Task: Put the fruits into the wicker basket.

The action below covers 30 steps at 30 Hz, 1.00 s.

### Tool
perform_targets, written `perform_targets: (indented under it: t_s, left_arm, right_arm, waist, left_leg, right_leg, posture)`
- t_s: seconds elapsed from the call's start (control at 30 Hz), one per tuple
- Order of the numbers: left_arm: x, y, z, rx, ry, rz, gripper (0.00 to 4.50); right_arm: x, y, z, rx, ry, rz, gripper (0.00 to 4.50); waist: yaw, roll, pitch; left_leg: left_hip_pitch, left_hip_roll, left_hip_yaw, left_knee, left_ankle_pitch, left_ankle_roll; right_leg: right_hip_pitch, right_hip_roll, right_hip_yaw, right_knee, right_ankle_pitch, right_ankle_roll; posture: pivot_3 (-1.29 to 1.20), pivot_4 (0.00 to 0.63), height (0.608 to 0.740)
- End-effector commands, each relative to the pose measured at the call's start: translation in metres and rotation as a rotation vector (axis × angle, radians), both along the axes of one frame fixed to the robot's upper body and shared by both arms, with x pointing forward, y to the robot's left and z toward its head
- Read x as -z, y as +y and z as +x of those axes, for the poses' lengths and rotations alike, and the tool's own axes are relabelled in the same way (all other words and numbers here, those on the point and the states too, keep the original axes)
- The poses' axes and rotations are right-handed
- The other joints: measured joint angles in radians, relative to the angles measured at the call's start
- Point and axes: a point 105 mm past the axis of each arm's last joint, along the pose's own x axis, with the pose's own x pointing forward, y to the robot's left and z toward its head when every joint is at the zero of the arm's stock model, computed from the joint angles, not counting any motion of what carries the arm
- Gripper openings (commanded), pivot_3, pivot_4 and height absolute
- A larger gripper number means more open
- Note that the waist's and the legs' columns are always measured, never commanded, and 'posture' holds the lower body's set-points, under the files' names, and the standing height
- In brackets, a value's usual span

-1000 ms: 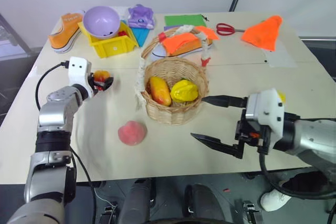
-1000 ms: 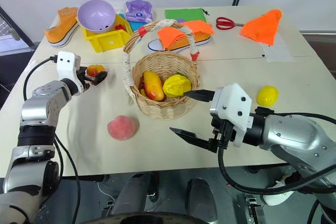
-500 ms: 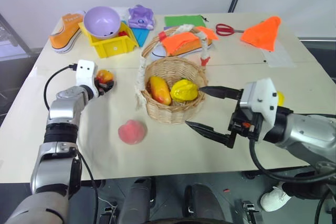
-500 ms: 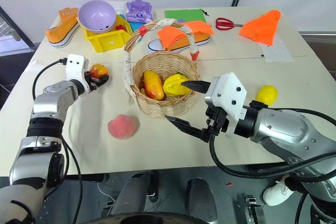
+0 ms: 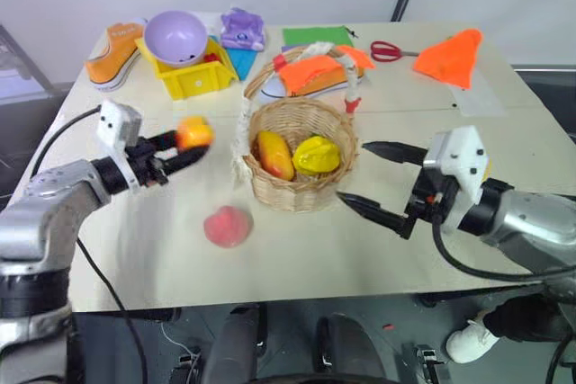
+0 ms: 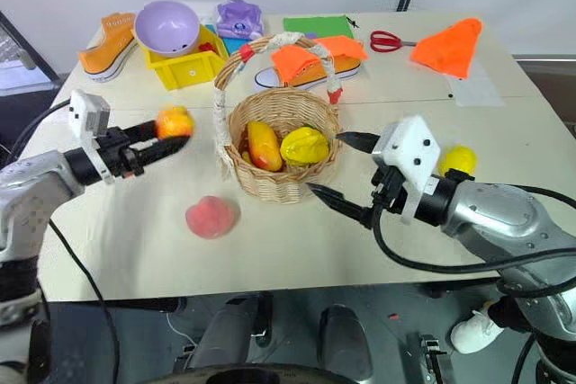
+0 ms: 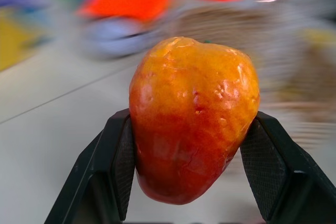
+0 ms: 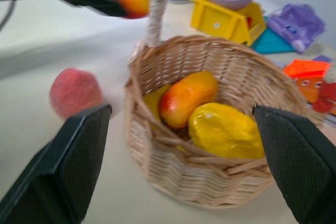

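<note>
My left gripper [image 5: 191,145] is shut on the red-orange fruit [image 5: 194,133] and holds it in the air, just left of the wicker basket [image 5: 297,193]. In the left wrist view the fruit [image 7: 194,124] sits squeezed between both black fingers [image 7: 123,166]. The basket holds an orange-yellow mango [image 5: 273,156] and a yellow star-shaped fruit [image 5: 316,156]. On the table in front of the basket, to its left, lies the pink peach [image 5: 227,226]. My right gripper [image 5: 353,171] stands open and empty beside the basket's right wall. The yellow lemon [image 6: 459,160] lies behind that wrist, partly hidden.
At the back left stand a yellow bin [image 5: 189,78] with a purple bowl [image 5: 174,35], an orange shoe [image 5: 110,56] and a purple toy [image 5: 241,28]. Behind the basket are a shoe under orange cloth [image 5: 315,74], a green sheet [image 5: 317,35], scissors [image 5: 389,49] and an orange cloth [image 5: 453,56].
My left gripper closed on the red-orange fruit, lifted it off the table and carried it right towards the basket. My right gripper shifted a little to the right, still open.
</note>
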Motion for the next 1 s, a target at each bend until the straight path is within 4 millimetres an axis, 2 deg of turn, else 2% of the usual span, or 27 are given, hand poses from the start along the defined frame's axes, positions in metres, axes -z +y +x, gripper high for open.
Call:
perform_targets:
  t_s: [0.03, 0.13, 0.23, 0.33, 0.43, 0.47, 0.5, 0.6, 0.7, 0.83, 1.0]
  left_arm:
    - [-0.005, -0.040, -0.026, 0.196, 0.028, 0.046, 2.78]
    - [-0.004, -0.067, -0.025, 0.227, -0.019, 0.101, 2.78]
    - [-0.004, -0.086, -0.010, 0.177, -0.075, 0.137, 2.78]
    - [-0.003, -0.102, 0.015, 0.082, -0.131, 0.154, 2.78]
    - [-0.004, -0.112, 0.020, 0.071, -0.145, 0.130, 3.72]
    - [-0.004, -0.112, 0.020, 0.072, -0.146, 0.131, 4.17]
    - [-0.004, -0.110, 0.018, 0.076, -0.147, 0.135, 4.48]
    - [-0.009, -0.100, 0.008, 0.124, -0.133, 0.120, 4.48]
    - [-0.015, -0.073, -0.014, 0.207, -0.079, 0.083, 4.48]
    - [-0.008, -0.038, -0.029, 0.215, 0.030, 0.126, 4.48]
    - [0.012, 0.006, -0.030, 0.098, 0.156, 0.227, 4.48]
  right_arm:
    - [-0.008, -0.011, 0.004, 0.021, -0.059, -0.009, 4.50]
    - [-0.007, -0.013, 0.007, 0.024, -0.066, -0.009, 4.50]
    - [-0.007, -0.012, 0.008, 0.021, -0.072, -0.003, 4.50]
    - [-0.004, -0.009, 0.007, 0.018, -0.075, 0.004, 4.50]
    - [-0.001, -0.006, 0.003, 0.020, -0.072, 0.008, 4.50]
    - [-0.001, -0.006, 0.002, 0.021, -0.071, 0.009, 4.50]
    - [0.000, -0.006, 0.002, 0.024, -0.070, 0.011, 4.50]
    - [0.001, -0.007, 0.000, 0.031, -0.067, 0.012, 4.50]
    - [0.003, -0.008, -0.001, 0.032, -0.060, 0.015, 4.50]
    - [0.004, -0.007, 0.000, 0.022, -0.054, 0.016, 4.50]
    - [0.005, -0.004, 0.002, -0.001, -0.051, 0.020, 4.50]
  waist:
    - [-0.001, 0.001, -0.001]
    - [-0.001, 0.002, -0.001]
    - [0.001, 0.001, 0.000]
    - [0.002, 0.001, 0.000]
    - [0.000, 0.001, 0.000]
    - [-0.001, 0.001, 0.000]
    - [-0.001, 0.001, 0.000]
    - [-0.001, 0.001, 0.000]
    - [-0.005, 0.001, 0.000]
    - [-0.003, 0.002, 0.000]
    - [0.001, 0.002, 0.000]
  left_leg:
    - [0.000, 0.000, 0.000, 0.000, 0.000, 0.000]
    - [0.000, 0.000, 0.000, 0.001, 0.001, 0.002]
    - [0.000, 0.000, 0.000, 0.002, 0.001, 0.004]
    - [0.000, 0.000, 0.001, 0.002, 0.001, 0.005]
    - [0.000, 0.000, 0.001, 0.003, 0.001, 0.005]
    - [0.000, 0.000, 0.002, 0.003, 0.001, 0.006]
    - [0.000, 0.000, 0.002, 0.003, 0.001, 0.006]
    - [0.000, 0.001, 0.002, 0.003, 0.001, 0.006]
    - [0.000, 0.001, 0.003, 0.002, 0.001, 0.006]
    - [0.000, 0.002, 0.003, 0.002, 0.001, 0.005]
    - [0.000, 0.001, 0.003, 0.003, 0.000, 0.005]
  right_leg:
    - [0.001, 0.000, 0.000, 0.000, 0.000, 0.000]
    - [0.001, 0.002, 0.001, 0.000, 0.000, 0.000]
    - [0.001, 0.003, 0.001, 0.001, 0.001, 0.000]
    - [0.001, 0.004, 0.001, 0.002, 0.002, 0.004]
    - [0.001, 0.004, 0.001, 0.003, 0.002, 0.004]
    - [0.000, 0.005, 0.001, 0.003, 0.002, 0.005]
    - [0.000, 0.005, 0.001, 0.003, 0.002, 0.005]
    - [-0.001, 0.005, 0.001, 0.004, 0.002, 0.005]
    - [-0.001, 0.005, 0.002, 0.003, 0.002, 0.004]
    - [-0.001, 0.005, 0.002, 0.004, 0.002, 0.004]
    - [-0.001, 0.003, 0.002, 0.001, 0.000, 0.000]
  posture:
    - [0.00, 0.150, 0.740]
    - [0.00, 0.150, 0.740]
    - [0.00, 0.150, 0.740]
    - [0.00, 0.150, 0.740]
    - [0.00, 0.150, 0.740]
    - [0.00, 0.150, 0.740]
    - [0.00, 0.150, 0.740]
    - [0.00, 0.150, 0.740]
    - [0.00, 0.150, 0.740]
    - [0.00, 0.150, 0.740]
    - [0.00, 0.150, 0.740]
